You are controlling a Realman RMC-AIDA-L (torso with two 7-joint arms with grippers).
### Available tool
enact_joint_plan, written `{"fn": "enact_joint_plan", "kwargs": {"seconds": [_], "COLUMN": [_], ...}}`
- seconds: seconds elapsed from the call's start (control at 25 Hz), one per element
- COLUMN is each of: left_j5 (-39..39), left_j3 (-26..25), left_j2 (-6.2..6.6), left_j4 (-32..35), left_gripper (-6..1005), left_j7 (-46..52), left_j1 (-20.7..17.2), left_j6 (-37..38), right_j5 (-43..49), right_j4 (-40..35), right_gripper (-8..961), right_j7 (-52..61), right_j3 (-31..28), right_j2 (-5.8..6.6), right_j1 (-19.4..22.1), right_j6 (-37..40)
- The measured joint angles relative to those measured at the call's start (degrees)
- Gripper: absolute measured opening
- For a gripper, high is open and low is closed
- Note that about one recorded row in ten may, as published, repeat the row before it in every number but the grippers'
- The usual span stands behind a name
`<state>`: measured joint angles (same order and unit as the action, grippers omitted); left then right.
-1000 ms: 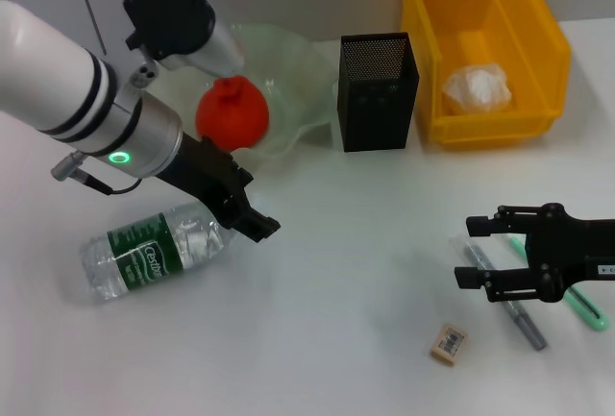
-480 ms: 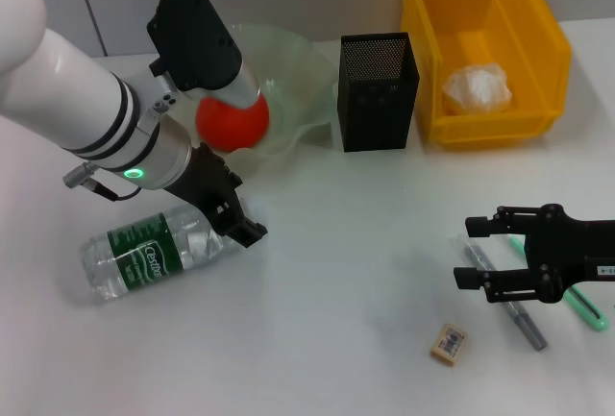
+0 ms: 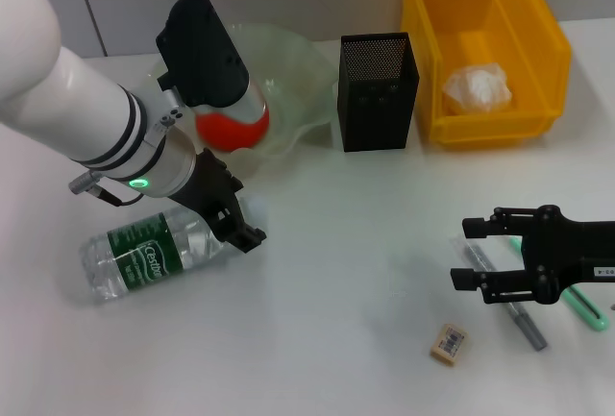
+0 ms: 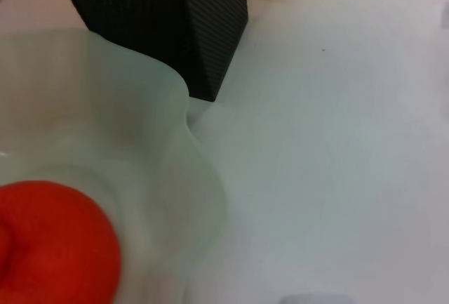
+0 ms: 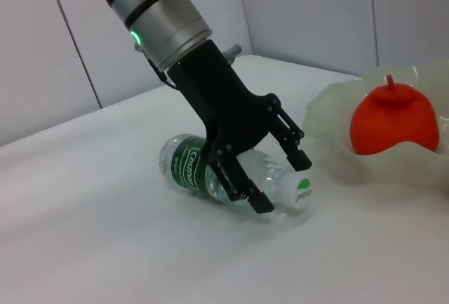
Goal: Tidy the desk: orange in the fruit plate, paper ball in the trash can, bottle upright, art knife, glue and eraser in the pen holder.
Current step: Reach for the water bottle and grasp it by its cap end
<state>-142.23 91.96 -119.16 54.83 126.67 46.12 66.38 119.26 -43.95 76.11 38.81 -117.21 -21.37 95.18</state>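
Spread jaws of the left gripper (image 3: 240, 219) are angled down astride the capped neck of the clear plastic bottle (image 3: 154, 251) lying at lower left; the right gripper (image 3: 471, 253) is held spread at lower right.

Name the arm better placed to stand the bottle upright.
Left. The left gripper is open, straddling the neck of the lying bottle. The right gripper hovers far across the table by the eraser.

surface: white desk (image 3: 327, 272) | backdrop: pale grey panelled wall (image 5: 295, 2) | light: even
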Motion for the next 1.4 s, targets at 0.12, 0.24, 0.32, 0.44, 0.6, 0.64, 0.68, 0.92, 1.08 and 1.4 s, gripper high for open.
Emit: {"fn": "enact_joint_plan", "kwargs": {"seconds": [0.12, 0.24, 0.32, 0.44, 0.6, 0.64, 0.68, 0.92, 1.08, 1.4], "left_j5": [0.0, 0.0, -0.2, -0.4, -0.5, -0.5, -0.5, -0.5, -0.5, -0.5], "left_j3": [0.2, 0.6, 0.6, 0.9, 1.7, 1.9, 1.9, 2.1, 3.7, 4.2], "left_j2": [-0.01, -0.02, -0.02, -0.02, -0.03, -0.02, -0.02, -0.02, -0.03, -0.02], "left_j4": [-0.1, -0.2, -0.3, -0.4, -0.4, -0.4, -0.4, -0.6, -1.3, -1.2], "left_gripper": [776, 775, 774, 773, 771, 771, 770, 767, 730, 516], "left_j7": [-0.2, -0.2, -0.2, -0.2, -0.3, -0.3, -0.3, -0.3, -0.3, -0.3], "left_j1": [0.0, 0.0, -0.1, -0.1, -0.1, -0.1, -0.1, -0.2, 0.1, 0.3], "left_j6": [-0.2, -0.6, -0.8, -1.1, -2.0, -2.2, -2.3, -2.5, -2.5, -3.0], "right_j5": [0.0, 0.0, 0.0, 0.0, 0.0, 0.0, 0.0, 0.0, 0.0, 0.0], "right_j4": [0.0, 0.0, 0.0, 0.0, 0.0, 0.0, 0.0, 0.0, -0.1, -0.1], "right_gripper": [766, 766, 766, 766, 766, 766, 766, 766, 766, 767], "right_j7": [0.0, 0.0, 0.0, 0.0, 0.1, 0.1, 0.1, 0.1, 0.1, 0.2], "right_j3": [0.0, -0.1, -0.1, -0.1, -0.1, -0.1, -0.1, -0.1, -0.1, -0.1], "right_j2": [-0.10, -0.14, -0.20, -0.20, -0.21, -0.21, -0.21, -0.21, -0.21, -0.21], "right_j1": [-0.1, -0.1, -0.1, -0.2, -0.1, -0.1, -0.1, -0.1, 0.0, -0.1], "right_j6": [0.0, 0.0, 0.0, 0.0, 0.0, 0.0, 0.0, 0.0, 0.0, 0.0]}}
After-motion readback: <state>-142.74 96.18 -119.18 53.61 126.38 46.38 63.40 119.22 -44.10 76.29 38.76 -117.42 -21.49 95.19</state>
